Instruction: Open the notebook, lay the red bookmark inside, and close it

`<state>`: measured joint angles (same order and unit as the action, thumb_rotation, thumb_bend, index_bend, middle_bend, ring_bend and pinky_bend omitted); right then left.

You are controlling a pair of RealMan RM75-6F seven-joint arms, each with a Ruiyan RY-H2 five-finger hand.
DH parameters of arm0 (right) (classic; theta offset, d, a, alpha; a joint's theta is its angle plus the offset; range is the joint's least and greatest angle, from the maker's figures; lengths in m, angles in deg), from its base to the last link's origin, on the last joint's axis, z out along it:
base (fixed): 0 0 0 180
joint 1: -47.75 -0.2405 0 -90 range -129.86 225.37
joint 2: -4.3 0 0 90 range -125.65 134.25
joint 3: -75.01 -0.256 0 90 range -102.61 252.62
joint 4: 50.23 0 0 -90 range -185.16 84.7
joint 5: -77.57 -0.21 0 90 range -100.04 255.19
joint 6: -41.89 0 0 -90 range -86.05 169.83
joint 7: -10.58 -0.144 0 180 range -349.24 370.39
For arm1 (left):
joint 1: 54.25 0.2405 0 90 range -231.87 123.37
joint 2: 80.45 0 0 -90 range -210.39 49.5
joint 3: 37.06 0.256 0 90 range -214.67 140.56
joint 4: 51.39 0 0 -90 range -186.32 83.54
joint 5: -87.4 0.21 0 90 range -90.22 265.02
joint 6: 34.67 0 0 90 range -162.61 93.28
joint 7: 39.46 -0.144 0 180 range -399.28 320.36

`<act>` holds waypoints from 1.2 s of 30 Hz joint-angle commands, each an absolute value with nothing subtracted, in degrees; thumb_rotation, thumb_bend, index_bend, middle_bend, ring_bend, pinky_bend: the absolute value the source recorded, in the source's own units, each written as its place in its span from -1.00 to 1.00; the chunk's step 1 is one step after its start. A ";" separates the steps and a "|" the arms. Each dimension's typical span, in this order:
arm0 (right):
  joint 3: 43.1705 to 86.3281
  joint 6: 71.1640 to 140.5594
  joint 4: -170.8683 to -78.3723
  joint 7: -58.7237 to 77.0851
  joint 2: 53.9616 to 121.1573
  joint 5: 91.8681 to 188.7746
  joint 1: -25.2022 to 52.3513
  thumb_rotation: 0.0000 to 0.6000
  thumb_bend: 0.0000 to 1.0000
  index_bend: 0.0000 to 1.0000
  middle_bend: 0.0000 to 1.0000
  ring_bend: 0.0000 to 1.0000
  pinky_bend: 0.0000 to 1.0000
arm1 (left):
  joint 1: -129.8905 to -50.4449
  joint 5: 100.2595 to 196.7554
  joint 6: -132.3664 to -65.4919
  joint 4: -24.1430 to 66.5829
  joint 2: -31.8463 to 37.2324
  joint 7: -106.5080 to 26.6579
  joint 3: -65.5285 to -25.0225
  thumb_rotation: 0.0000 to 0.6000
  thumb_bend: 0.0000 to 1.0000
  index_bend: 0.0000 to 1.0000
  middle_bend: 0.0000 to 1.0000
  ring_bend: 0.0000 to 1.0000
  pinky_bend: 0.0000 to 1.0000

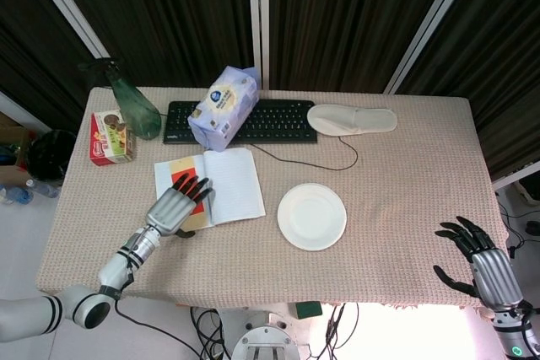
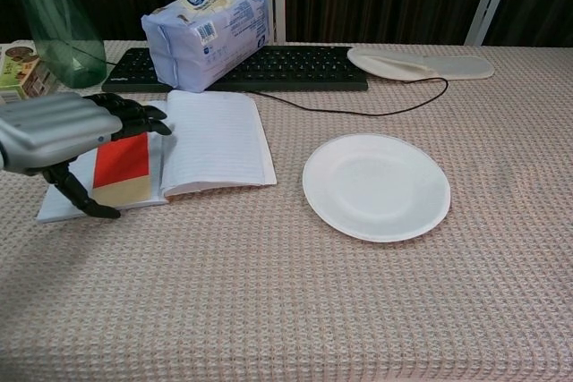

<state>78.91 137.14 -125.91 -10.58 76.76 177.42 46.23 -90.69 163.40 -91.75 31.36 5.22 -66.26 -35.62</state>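
Part of the red bookmark (image 2: pixel 123 160) is hidden under the fingers of the silver and black left hand (image 2: pixel 63 131), and in the head view only a small bit of red can be seen past those fingers. The left arm is cut off at the edge of the chest view. The silver and black right hand (image 1: pixel 483 264) is seen only in the head view, low at the right, over the front right corner of the desk (image 1: pixel 405 183), and its arm is cut off by the frame.

The open white lined notebook (image 2: pixel 215 140) is laid flat on the beige woven cloth of the desk, in front of the black keyboard (image 2: pixel 286 67). Its spine is pointed from front to back. The red bookmark is laid on the left page, next to the spine, with its long side along the spine. A tan strip is seen at its near end.

The left hand is held over the left page with its fingers stretched out flat and its thumb pointed down. Nothing is held in it. The right hand is spread wide, and nothing is held in it either.

A round white paper plate (image 2: pixel 376 186) is set to the right of the notebook, a little apart from it.
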 commanded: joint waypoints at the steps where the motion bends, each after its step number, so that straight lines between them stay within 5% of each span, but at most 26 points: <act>1: 78.91 137.16 -125.86 -10.58 76.81 177.44 46.22 1.00 -0.59 -0.39 -0.59 -0.80 -0.61 | -90.60 163.19 -91.52 31.24 5.04 -66.19 -35.76 0.57 -0.85 -0.82 -1.00 -1.00 -0.88; 8: 78.94 137.27 -125.81 -10.59 76.81 177.39 46.31 1.00 -0.59 -0.39 -0.59 -0.80 -0.61 | -90.61 162.03 -90.38 31.51 4.47 -65.34 -36.51 0.61 -0.85 -0.81 -1.00 -1.00 -0.88; 17: 78.92 137.37 -125.72 -10.81 76.64 177.22 46.42 1.00 -0.59 -0.39 -0.59 -0.80 -0.61 | -89.61 161.58 -90.83 36.35 -0.30 -61.25 -37.26 0.99 -0.85 -0.80 -1.00 -1.00 -0.88; 32: 78.92 136.95 -125.97 -10.58 76.61 177.57 45.96 1.00 -0.59 -0.39 -0.59 -0.80 -0.62 | -89.98 155.78 -82.25 39.75 -7.17 -53.47 -37.12 1.00 -0.62 -0.80 -1.00 -1.00 -0.88; 34: 78.91 137.09 -126.29 -10.26 76.47 177.71 45.96 1.00 -0.59 -0.39 -0.59 -0.80 -0.62 | -89.84 154.29 -82.39 39.01 -7.06 -52.40 -37.92 0.89 -0.43 -0.80 -1.00 -1.00 -0.88; 36: 78.88 137.10 -126.53 -10.11 76.39 177.68 45.95 1.00 -0.59 -0.39 -0.59 -0.80 -0.62 | -89.83 152.79 -82.42 37.80 -6.85 -51.57 -38.75 0.53 -0.18 -0.79 -1.00 -1.00 -0.88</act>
<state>78.89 137.10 -126.49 -10.14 76.42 177.68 45.96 -89.90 153.95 -82.30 38.78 -7.05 -52.31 -38.00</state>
